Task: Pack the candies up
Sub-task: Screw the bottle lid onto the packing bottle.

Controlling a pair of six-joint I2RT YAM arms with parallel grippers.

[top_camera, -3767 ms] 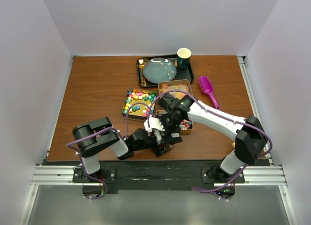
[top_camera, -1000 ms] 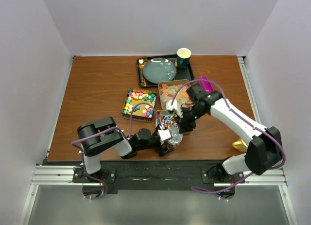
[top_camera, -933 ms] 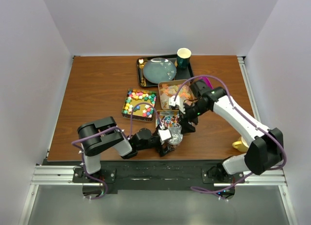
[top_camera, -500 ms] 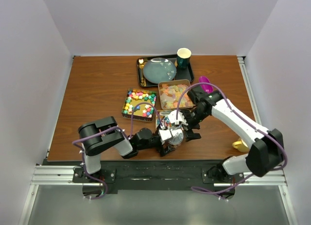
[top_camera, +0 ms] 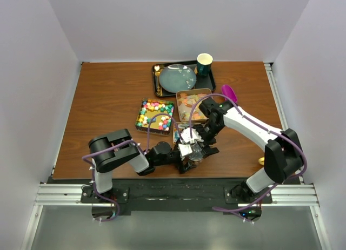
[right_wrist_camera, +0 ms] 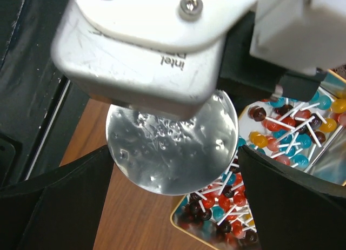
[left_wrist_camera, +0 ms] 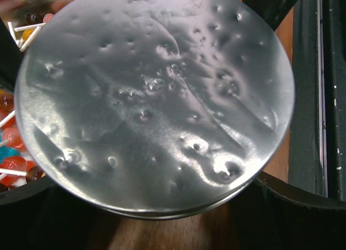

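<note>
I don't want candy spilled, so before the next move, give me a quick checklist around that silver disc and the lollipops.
1. Grip: left gripper jaws hold the silver disc: ok.
2. Free arm: right gripper jaws open, empty: ok.
3. Candy: lollipops uncovered: ok.
4. Clearance: disc edge overlaps the lollipop tin corner: not ok.
5. Opening for candy: cannot tell, only a dimpled face shows.

Bright, even overhead light; soft close-ups.
</note>
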